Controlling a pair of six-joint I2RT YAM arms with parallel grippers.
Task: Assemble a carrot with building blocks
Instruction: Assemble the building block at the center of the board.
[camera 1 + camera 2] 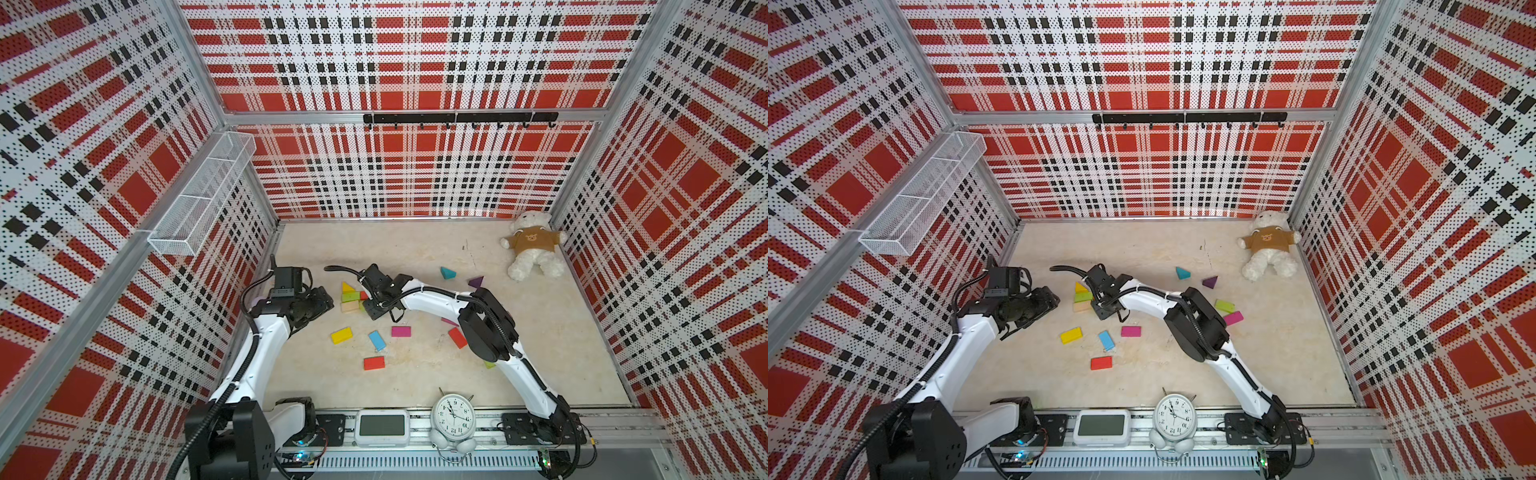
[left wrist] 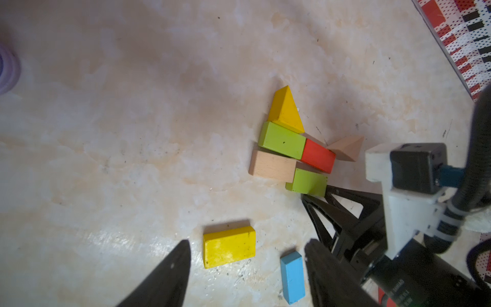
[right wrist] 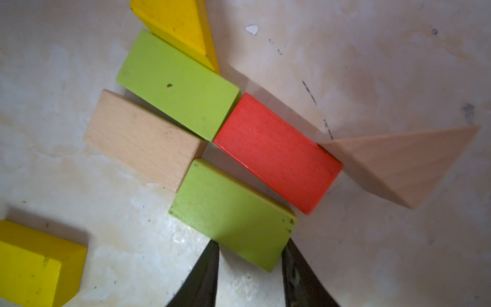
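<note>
Marbled beige worktop (image 1: 415, 257), plaid-walled cell. Nearest, lying loose and flat — red block (image 1: 374, 363), blue block (image 1: 377, 340), yellow block (image 1: 341, 335). Left claw (image 2: 248, 242): prongs parted, empty. Right claw (image 3: 251, 242): clenched on lime block (image 3: 233, 212) at its short end, long axis parallel to the adjoining red cluster block (image 3: 277, 152), left of mid-worktop. Farther — teal wedge (image 1: 448, 273), teddy bear (image 1: 534, 245).

Red plaid walls (image 1: 415, 62) enclose a beige floor (image 1: 415, 249).

Hour numerals on alarm clock (image 1: 453, 417)
</note>
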